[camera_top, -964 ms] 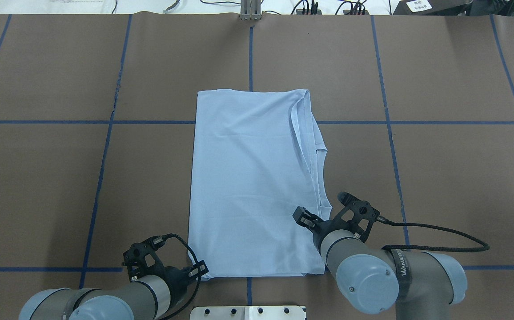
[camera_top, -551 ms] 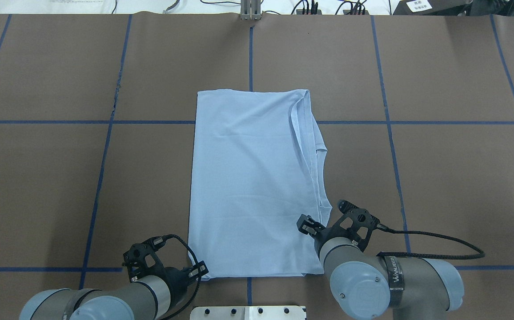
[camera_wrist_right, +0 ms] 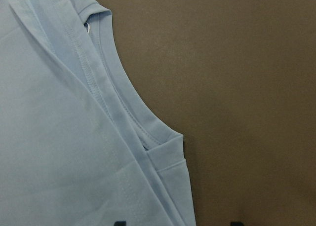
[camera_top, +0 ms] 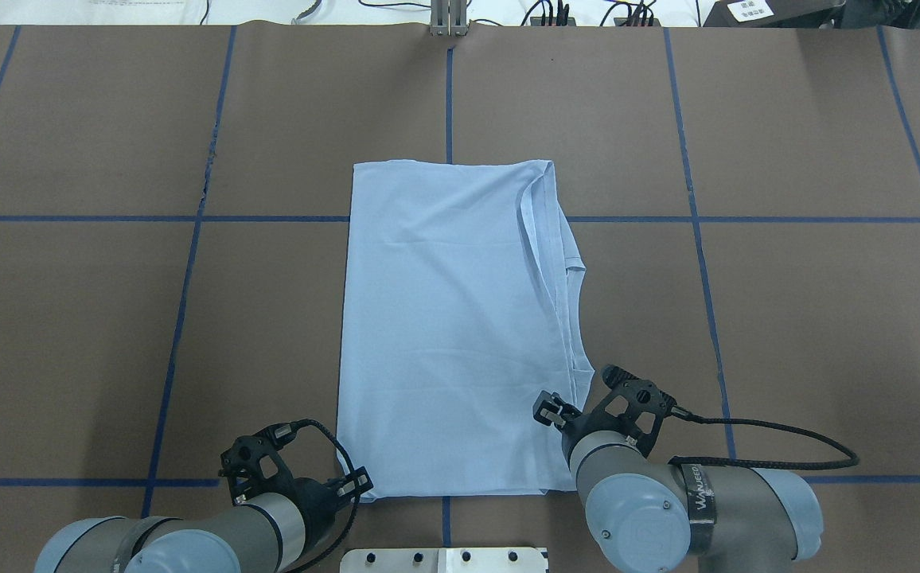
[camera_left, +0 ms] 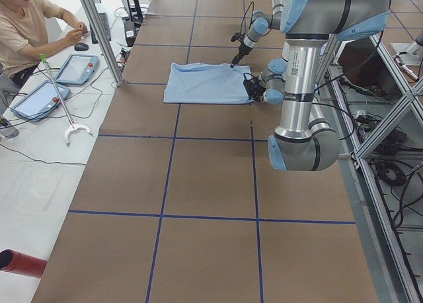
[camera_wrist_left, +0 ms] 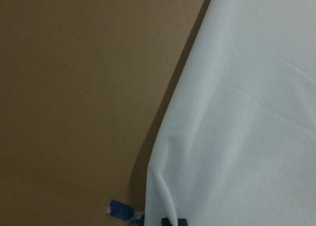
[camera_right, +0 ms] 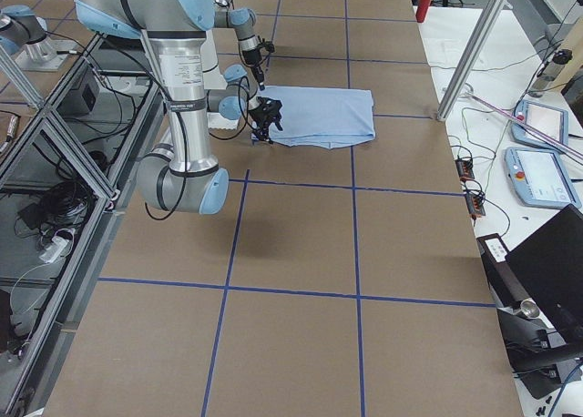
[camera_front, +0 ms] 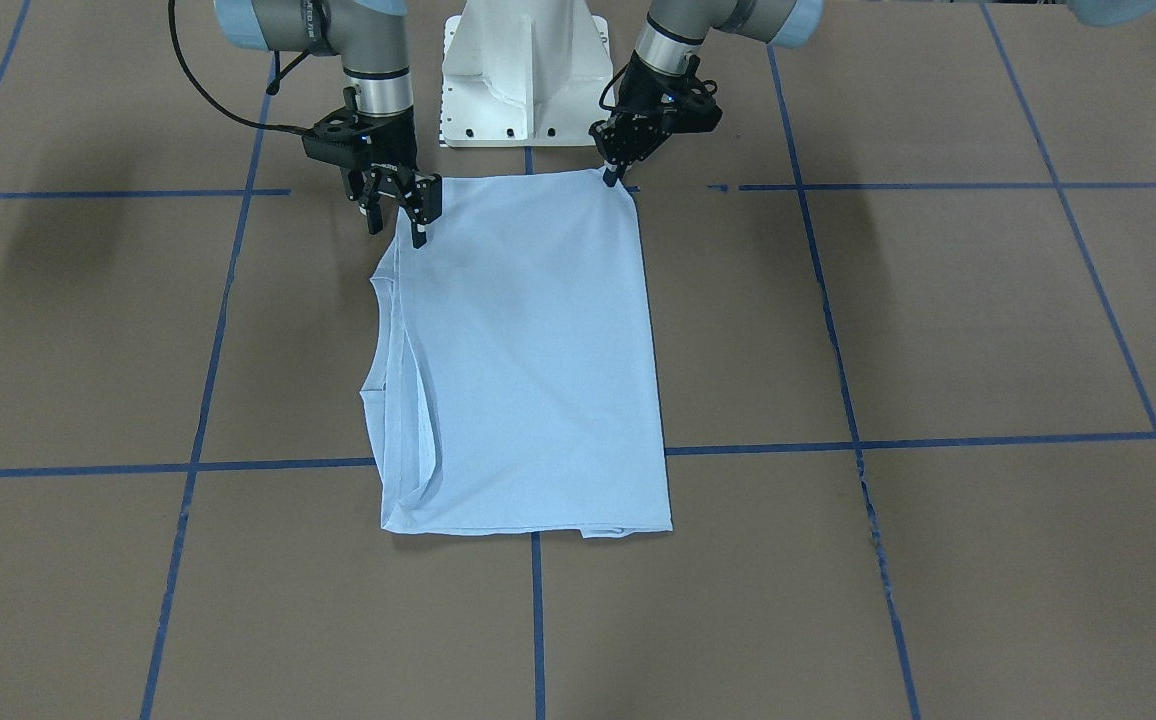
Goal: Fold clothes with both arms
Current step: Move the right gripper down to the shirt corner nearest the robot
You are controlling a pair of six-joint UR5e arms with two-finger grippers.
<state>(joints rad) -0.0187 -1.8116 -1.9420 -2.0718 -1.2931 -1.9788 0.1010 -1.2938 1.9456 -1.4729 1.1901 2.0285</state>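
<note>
The light blue T-shirt (camera_front: 528,350) lies flat on the brown table, folded lengthwise into a long rectangle, with its collar and sleeve edges along my right side (camera_wrist_right: 123,112). Its print and neck label are hidden. My left gripper (camera_front: 613,178) is shut on the shirt's near left corner, low at the table; the left wrist view shows fabric (camera_wrist_left: 247,112) pinched at its bottom edge. My right gripper (camera_front: 395,228) is open and empty, just above the shirt's near right edge, with one fingertip (camera_wrist_right: 121,222) over fabric and the other over table.
The white pedestal base (camera_front: 523,70) stands just behind the shirt's near edge. Blue tape lines (camera_top: 691,219) cross the brown table cover. A black cable (camera_top: 786,434) loops off my right wrist. An operator (camera_left: 26,25) sits with tablets beyond the table's far side.
My right gripper has moved back toward the robot along the shirt's right edge, still open. The left gripper and the shirt have not moved.
</note>
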